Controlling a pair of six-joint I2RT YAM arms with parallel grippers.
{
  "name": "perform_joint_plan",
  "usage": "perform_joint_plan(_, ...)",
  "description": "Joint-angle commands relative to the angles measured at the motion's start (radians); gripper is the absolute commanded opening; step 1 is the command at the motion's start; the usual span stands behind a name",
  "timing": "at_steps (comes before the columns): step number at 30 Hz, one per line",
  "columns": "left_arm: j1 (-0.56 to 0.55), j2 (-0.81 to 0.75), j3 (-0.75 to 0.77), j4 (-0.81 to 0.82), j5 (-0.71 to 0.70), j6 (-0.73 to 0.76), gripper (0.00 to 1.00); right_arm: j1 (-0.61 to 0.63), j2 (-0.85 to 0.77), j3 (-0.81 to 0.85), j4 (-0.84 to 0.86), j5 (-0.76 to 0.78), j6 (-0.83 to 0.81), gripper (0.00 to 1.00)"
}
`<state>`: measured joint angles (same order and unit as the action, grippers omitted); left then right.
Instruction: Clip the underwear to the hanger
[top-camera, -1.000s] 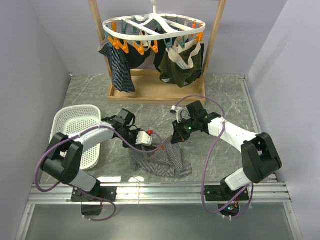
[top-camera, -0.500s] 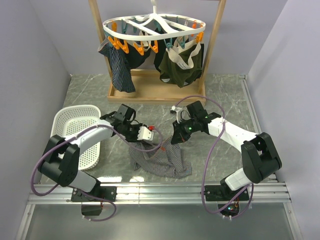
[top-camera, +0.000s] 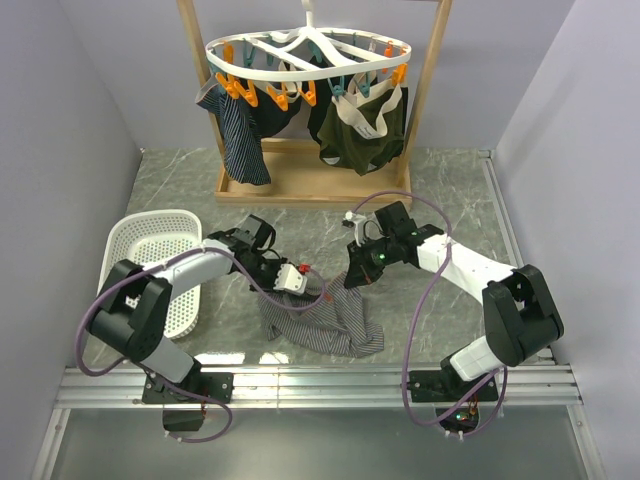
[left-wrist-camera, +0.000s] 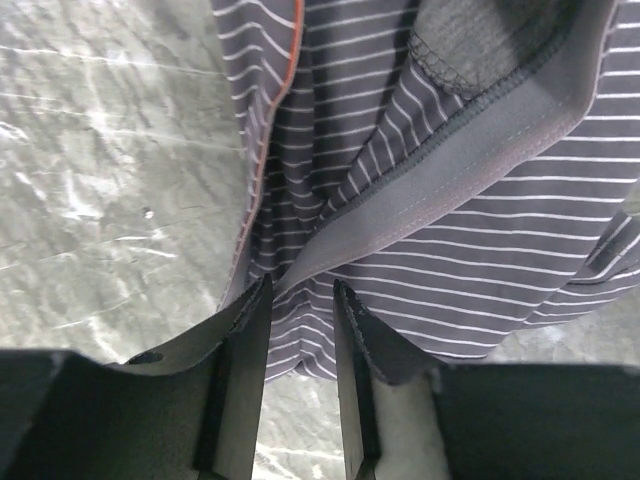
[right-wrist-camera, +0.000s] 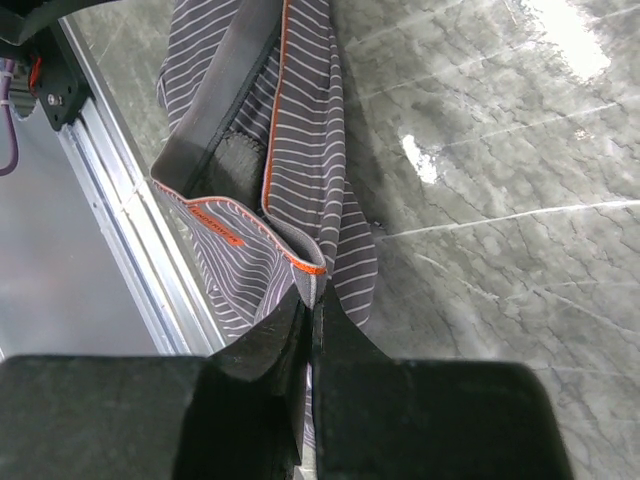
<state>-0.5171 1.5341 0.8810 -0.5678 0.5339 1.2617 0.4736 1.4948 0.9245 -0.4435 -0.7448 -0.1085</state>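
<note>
The light grey striped underwear (top-camera: 325, 322) lies crumpled on the marble table between the arms. My right gripper (top-camera: 352, 278) is shut on its orange-edged waistband (right-wrist-camera: 312, 268) and holds that corner a little raised; the orange tag (right-wrist-camera: 213, 222) shows nearby. My left gripper (top-camera: 306, 282) is open, its fingertips (left-wrist-camera: 258, 300) at the edge of the grey waistband (left-wrist-camera: 450, 150), with striped cloth (left-wrist-camera: 300, 230) just ahead of the gap. The white oval hanger (top-camera: 290, 73) with orange and teal clips hangs from the wooden frame at the back, far from both grippers.
A dark navy striped garment (top-camera: 242, 140) and a dark olive pair (top-camera: 362, 130) hang from the hanger. The wooden frame's base (top-camera: 300, 186) sits at the back. A white basket (top-camera: 150, 245) stands at the left. A metal rail (top-camera: 320, 380) runs along the near edge.
My left gripper lifted back slightly, then came down again to the underwear's waistband edge. My right gripper has stayed shut on the waistband.
</note>
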Motion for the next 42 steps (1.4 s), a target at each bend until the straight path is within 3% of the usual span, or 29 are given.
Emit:
perform_joint_plan(1,-0.008,0.015,0.006,-0.032,0.038,0.033,0.36,-0.016,-0.004,0.016,-0.012,-0.007,-0.016,0.00)
perform_joint_plan(12,-0.017,0.046,-0.011,0.086,-0.002,-0.024,0.37,-0.039,-0.031,0.027,-0.047,-0.027,-0.036,0.00)
perform_joint_plan(19,-0.029,0.021,0.027,0.045,0.040,-0.047,0.20,-0.039,-0.030,0.040,-0.049,-0.030,-0.028,0.00)
perform_joint_plan(26,-0.014,-0.026,0.108,-0.115,0.034,-0.070,0.00,-0.096,-0.088,0.065,-0.090,-0.015,-0.045,0.00)
perform_joint_plan(33,0.063,-0.156,0.294,-0.262,0.077,-0.203,0.00,-0.260,-0.198,0.169,-0.204,-0.018,-0.100,0.00)
perform_joint_plan(42,0.065,-0.305,0.476,-0.389,0.058,-0.432,0.00,-0.283,-0.470,0.270,-0.242,0.088,-0.193,0.00)
